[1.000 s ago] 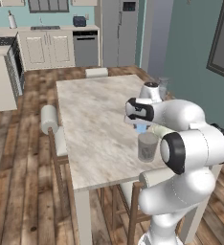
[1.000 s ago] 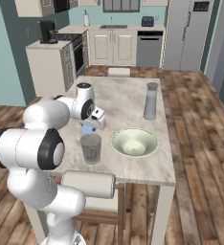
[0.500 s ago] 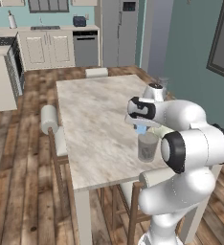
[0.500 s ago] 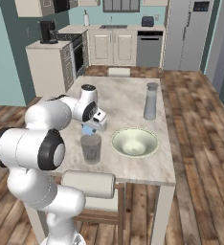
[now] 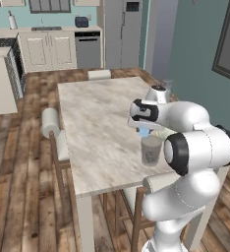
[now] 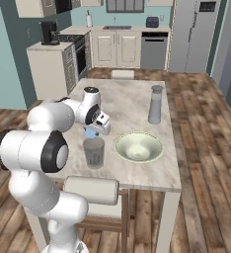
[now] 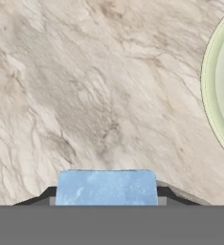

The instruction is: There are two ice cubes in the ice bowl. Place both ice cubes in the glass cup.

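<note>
gripper [image 6: 92,132] is clamped on the pale blue ice cube [image 7: 106,187]; in the hand view the cube sits between the finger tips at the bottom edge, marble table [image 7: 75,86] below it; in the right base view the cube [image 6: 91,133] shows just under the hand, above and slightly behind the glass cup [image 6: 94,152]; the left base view has it [image 5: 144,132] over the far rim of the cup [image 5: 151,150]; ice bowl [image 6: 138,147] is beside the cup on the table, its rim [image 7: 214,91] at the right of the hand view; bowl interior looks bare in the right base view; can't tell whether the second cube is already in the cup, glass is too murky to read

step in hand, as I judge it: carry over the cup mouth and release; the hand view sees mostly table under the cube, just a sliver of cup rim beside the right finger, so it isn't centred yet; bring it toward the robot until the cube is over the opening; drop height low, just above the rim, so the cube doesn't bounce out; open fingers only once both base views agree on alignment; keep wrist clear of the rim, tumbler looks light and easy to tip; tall grey bottle [image 6: 155,104] is well apart, no issue
</note>
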Motion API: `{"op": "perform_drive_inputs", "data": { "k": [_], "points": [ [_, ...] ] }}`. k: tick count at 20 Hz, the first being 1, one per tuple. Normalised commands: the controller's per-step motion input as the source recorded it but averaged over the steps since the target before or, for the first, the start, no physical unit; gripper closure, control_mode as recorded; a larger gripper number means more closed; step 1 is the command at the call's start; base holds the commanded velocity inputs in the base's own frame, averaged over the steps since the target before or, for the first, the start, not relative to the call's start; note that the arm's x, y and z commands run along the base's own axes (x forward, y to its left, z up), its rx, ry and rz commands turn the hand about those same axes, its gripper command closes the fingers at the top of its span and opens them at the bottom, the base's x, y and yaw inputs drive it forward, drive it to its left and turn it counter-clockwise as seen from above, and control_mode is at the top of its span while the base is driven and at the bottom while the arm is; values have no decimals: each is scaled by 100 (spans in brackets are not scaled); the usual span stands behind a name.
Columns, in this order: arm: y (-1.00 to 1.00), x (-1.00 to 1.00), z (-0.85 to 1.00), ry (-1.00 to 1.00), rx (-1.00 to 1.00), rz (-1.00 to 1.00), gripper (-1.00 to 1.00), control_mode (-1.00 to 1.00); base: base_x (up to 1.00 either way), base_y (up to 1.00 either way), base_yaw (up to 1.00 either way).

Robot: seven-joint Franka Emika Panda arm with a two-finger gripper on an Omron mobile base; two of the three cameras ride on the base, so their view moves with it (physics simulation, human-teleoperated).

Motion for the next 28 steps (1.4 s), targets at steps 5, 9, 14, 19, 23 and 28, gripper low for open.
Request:
{"op": "perform_drive_inputs", "data": {
  "k": [5, 9, 14, 19, 23, 28],
  "points": [
    [7, -48, 0, -4, 0, 2, 100, -100, 0, 0, 0],
    [1, -47, 0, -8, 0, 1, 100, -100, 0, 0, 0],
    [-3, -8, -4, -14, -2, 0, 100, -100, 0, 0, 0],
    [-6, 0, 0, -18, -4, 2, 100, -100, 0, 0, 0],
    [-8, 0, 0, -10, -3, 4, 100, -100, 0, 0, 0],
    [-1, 0, 0, -1, 0, 2, 100, -100, 0, 0, 0]
  ]
}}
